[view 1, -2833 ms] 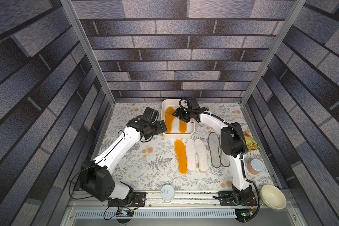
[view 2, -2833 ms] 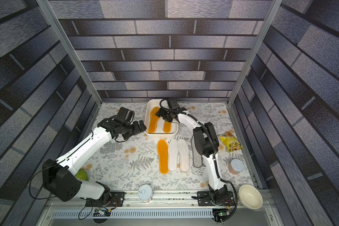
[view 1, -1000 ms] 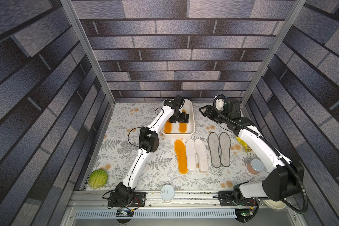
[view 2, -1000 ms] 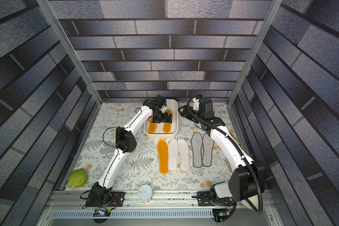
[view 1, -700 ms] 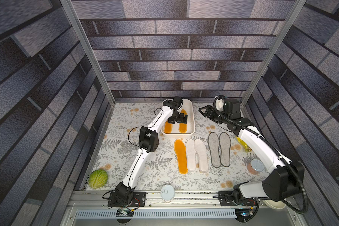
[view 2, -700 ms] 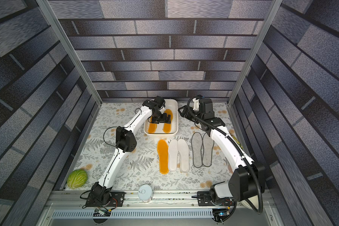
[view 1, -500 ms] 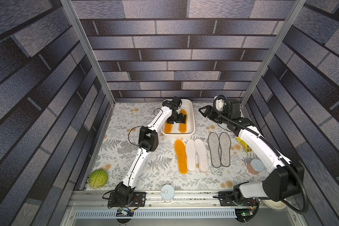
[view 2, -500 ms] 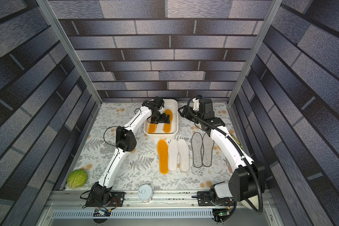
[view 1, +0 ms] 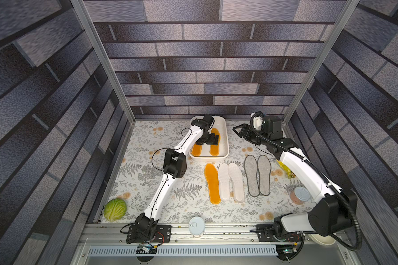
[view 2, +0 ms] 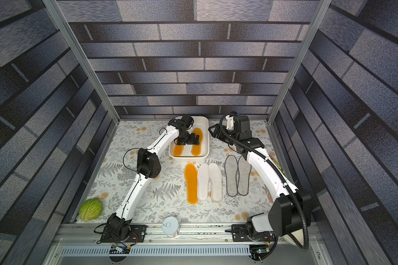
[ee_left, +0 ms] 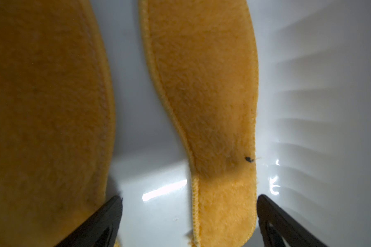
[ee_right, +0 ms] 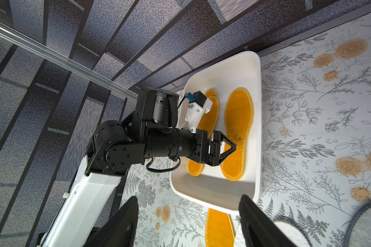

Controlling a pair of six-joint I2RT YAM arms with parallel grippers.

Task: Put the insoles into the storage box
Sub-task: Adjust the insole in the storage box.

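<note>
The white storage box (view 1: 227, 142) (view 2: 208, 142) stands at the back of the table. Orange insoles (view 1: 214, 144) (ee_right: 238, 132) lie inside it. My left gripper (view 1: 209, 140) (view 2: 188, 140) is low inside the box, open. The heel of one orange insole (ee_left: 223, 203) lies loose between its fingers (ee_left: 103, 220). My right gripper (view 1: 239, 132) (ee_right: 189, 198) hangs open and empty just right of the box. In front of the box lie one orange insole (view 1: 211, 183), two white insoles (view 1: 230, 182) and two grey insoles (view 1: 257, 175).
A cabbage (view 1: 115, 209) sits at the front left and a tin can (view 1: 197, 226) at the front edge. A jar (view 1: 299, 195) and a yellow packet (view 1: 285, 169) lie at the right under my right arm. A cream bowl (view 1: 322, 239) peeks out behind that arm's base.
Since the earliest frames my left gripper has moved down into the box, and my right gripper has drawn back from the box. Over the last second hardly anything moves.
</note>
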